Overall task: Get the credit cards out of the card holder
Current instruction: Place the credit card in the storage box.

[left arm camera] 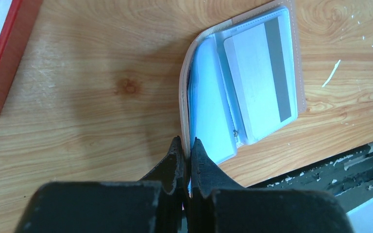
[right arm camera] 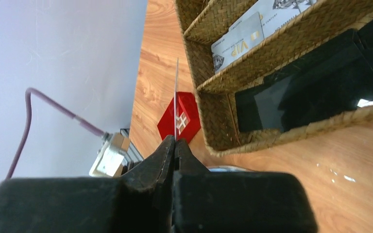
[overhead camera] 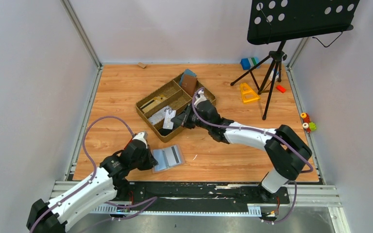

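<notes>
Here: one card holder, one basket.

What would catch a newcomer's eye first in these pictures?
The left claw pinches the tan edge of the open blue-grey folding card holder lying on the near side of the wooden table. The right claw grips a thin card edge-on by the woven compartment basket at centre, where loose cards lie.

Red block with white grid pattern cut off at left-wrist frame edge. Thin card in right tool edge-on; face unreadable.
</notes>
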`<action>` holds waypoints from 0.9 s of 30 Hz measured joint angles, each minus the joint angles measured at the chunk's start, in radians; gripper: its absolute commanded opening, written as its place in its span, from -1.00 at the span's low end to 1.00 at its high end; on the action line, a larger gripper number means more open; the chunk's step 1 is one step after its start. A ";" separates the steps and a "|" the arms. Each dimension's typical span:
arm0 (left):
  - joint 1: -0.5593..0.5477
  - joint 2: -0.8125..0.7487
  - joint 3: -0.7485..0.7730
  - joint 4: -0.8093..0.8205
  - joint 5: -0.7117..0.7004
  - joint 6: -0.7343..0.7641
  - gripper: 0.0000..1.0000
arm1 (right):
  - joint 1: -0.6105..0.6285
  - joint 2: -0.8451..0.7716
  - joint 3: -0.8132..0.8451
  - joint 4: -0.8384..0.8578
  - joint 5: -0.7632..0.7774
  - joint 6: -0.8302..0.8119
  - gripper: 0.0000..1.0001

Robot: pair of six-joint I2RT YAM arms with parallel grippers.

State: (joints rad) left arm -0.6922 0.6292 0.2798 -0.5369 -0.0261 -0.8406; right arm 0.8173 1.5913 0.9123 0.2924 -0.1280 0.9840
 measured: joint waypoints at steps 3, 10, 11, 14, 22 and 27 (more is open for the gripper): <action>0.000 -0.055 -0.031 -0.002 -0.010 -0.018 -1.00 | 0.005 0.059 0.029 0.029 0.027 0.027 -1.00; 0.001 -0.166 -0.116 0.043 0.004 -0.053 -1.00 | 0.013 0.142 0.166 -0.001 0.189 0.102 -1.00; 0.001 -0.189 -0.140 0.074 0.022 -0.069 -1.00 | 0.017 0.177 0.230 -0.019 0.237 0.130 -1.00; 0.001 -0.216 -0.146 0.088 0.034 -0.085 -1.00 | 0.028 0.230 0.312 -0.062 0.276 0.161 -1.00; 0.001 -0.269 -0.144 0.083 0.022 -0.090 -1.00 | 0.045 0.373 0.431 -0.136 0.339 0.209 -1.00; 0.001 -0.232 -0.142 0.076 0.002 -0.082 -1.00 | 0.051 0.402 0.438 -0.169 0.360 0.231 -1.00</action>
State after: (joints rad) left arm -0.6914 0.3973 0.1379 -0.4606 -0.0246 -0.9230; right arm 0.8684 1.9938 1.3502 0.1234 0.2325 1.2148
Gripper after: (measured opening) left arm 0.038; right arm 0.013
